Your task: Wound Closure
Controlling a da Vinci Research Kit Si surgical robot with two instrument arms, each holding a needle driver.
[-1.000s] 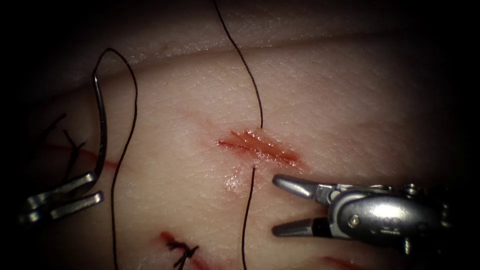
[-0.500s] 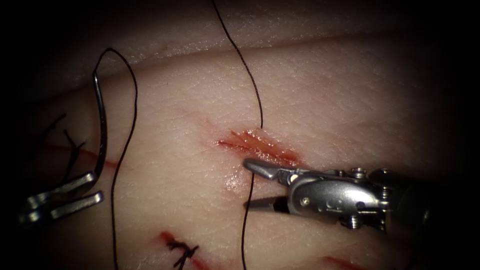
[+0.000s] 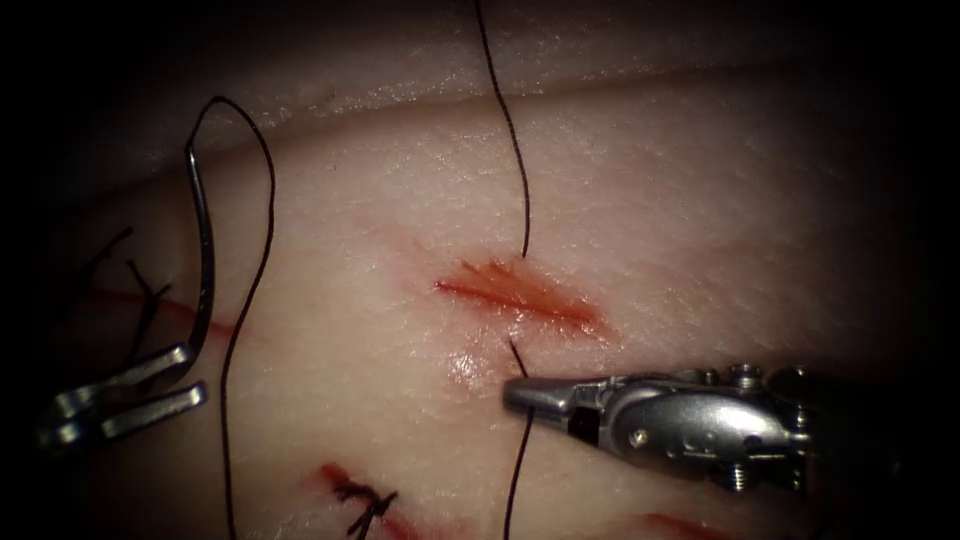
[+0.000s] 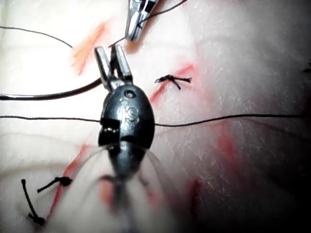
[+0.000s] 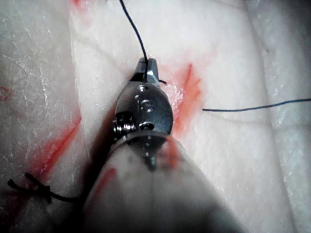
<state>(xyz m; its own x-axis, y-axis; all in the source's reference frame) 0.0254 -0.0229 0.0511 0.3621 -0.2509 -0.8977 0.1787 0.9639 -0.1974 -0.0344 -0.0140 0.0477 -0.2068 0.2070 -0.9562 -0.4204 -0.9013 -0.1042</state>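
The right tool (image 3: 522, 393) is coming in from the right & its jaws are now pressed together on the thread (image 3: 521, 195), just below the cut (image 3: 520, 295); 0.5 s ago they were still spread around this strand. The thread is running down from the top over the tissue (image 3: 700, 230), going in at the upper edge of the cut, coming out under it and passing through the jaws, then hanging down further. In the right wrist view the same tool (image 5: 147, 69) is pinching the dark thread (image 5: 133, 31) next to the red cut (image 5: 187, 97). The left tool (image 3: 140, 388) is staying at the far left, well apart from the cut, jaws a bit spread, w/ the needle (image 3: 204, 250) held near one end; the needle is standing up, outside the tissue, on the left side. Left wrist view: the left tool (image 4: 113, 60) w/ jaws slightly apart, the needle (image 4: 53, 94) going out sideways. An older knot (image 3: 365, 500) is sitting lower on the tissue.
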